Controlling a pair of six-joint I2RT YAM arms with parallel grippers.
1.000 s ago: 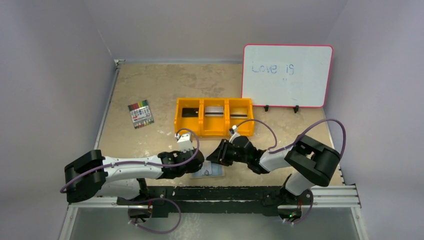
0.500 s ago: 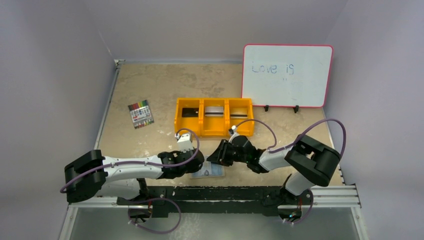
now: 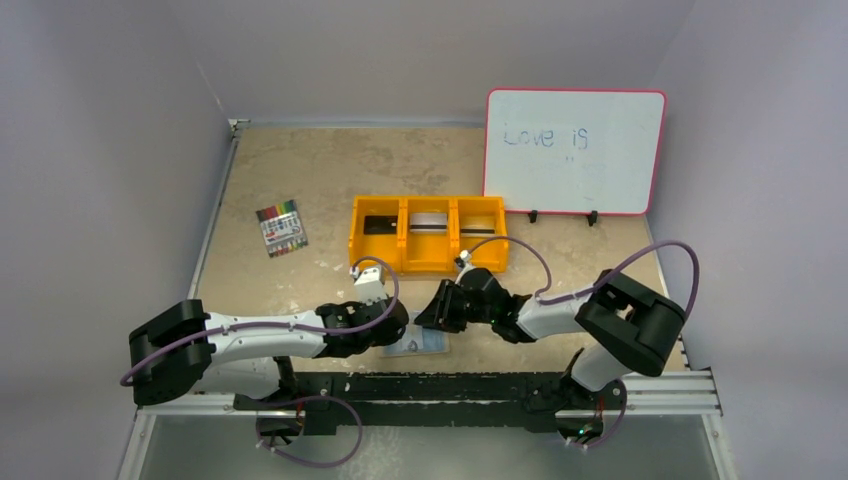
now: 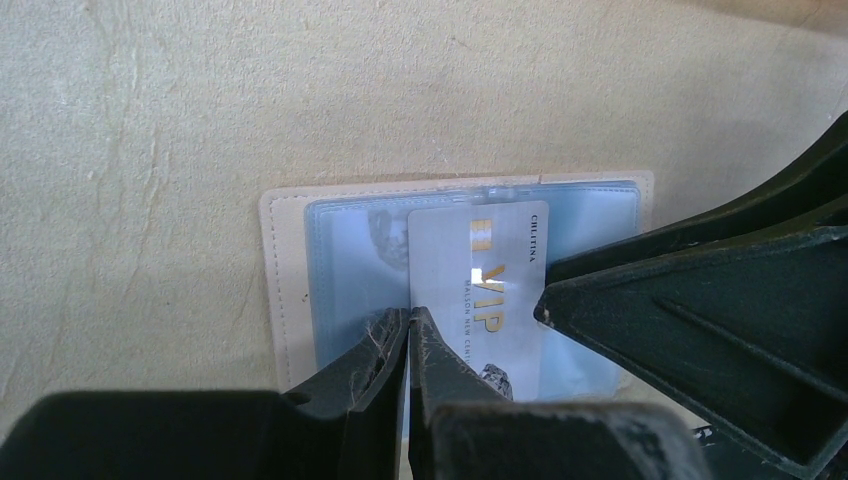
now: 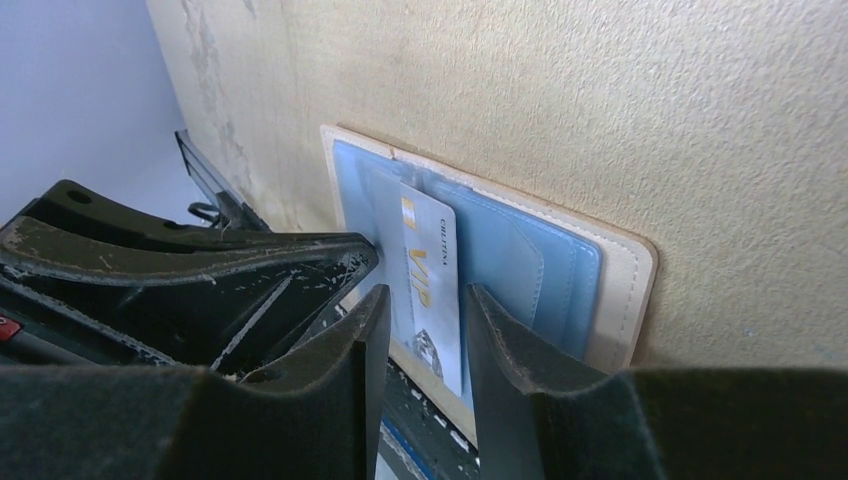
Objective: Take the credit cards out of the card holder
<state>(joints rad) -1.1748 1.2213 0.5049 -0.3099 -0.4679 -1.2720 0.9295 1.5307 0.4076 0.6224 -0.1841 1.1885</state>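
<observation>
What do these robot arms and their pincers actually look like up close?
The left arm and right arm are slim white shells between bulky black joints, each with a looping purple cable. The left gripper and right gripper are black, ribbed plastic fingers, scuffed pale at the tips.

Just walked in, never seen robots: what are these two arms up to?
They are working on a small flat card holder with light blue inner panels, lying open on the table. The left gripper, shut, rests its tips on it beside a silvery card marked VIP that sticks partway out of a pocket. The right gripper, open, has a finger on either side of that card, not yet closed on it.
</observation>
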